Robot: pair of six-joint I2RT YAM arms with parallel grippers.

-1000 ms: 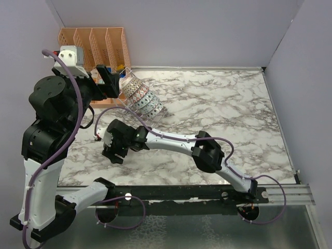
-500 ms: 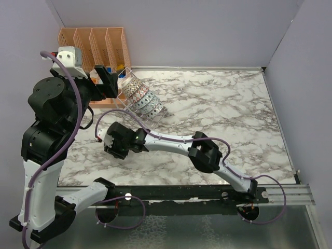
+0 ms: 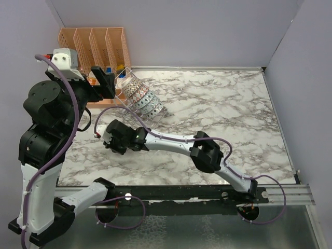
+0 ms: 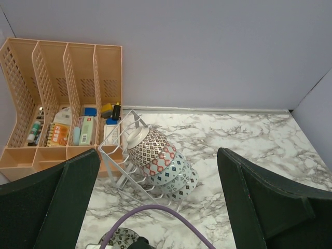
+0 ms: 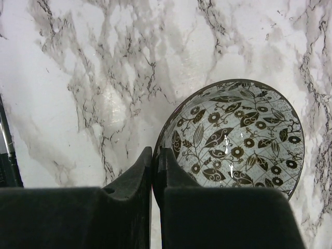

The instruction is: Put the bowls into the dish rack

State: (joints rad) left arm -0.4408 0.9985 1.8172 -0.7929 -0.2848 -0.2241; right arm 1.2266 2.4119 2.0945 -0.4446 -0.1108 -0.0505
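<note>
Now: right end effector (image 5: 155, 158) clamped on rim of grey-black bowl (image 5: 238, 140), one jaw inside, one outside; edge pinch judged to let bowl enter slot upright. Bowl low at bench (image 5: 78, 78), near dish rack (image 4: 111, 155) where other bowls (image 4: 158, 155) stand on edge. Right arm stretched low across leftward. Left end effector (image 3: 104, 83) raised, jaws spread wide, holding nothing.

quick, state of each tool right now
left tool: open, holding nothing
right tool: closed on the rim of the grey-black bowl
</note>
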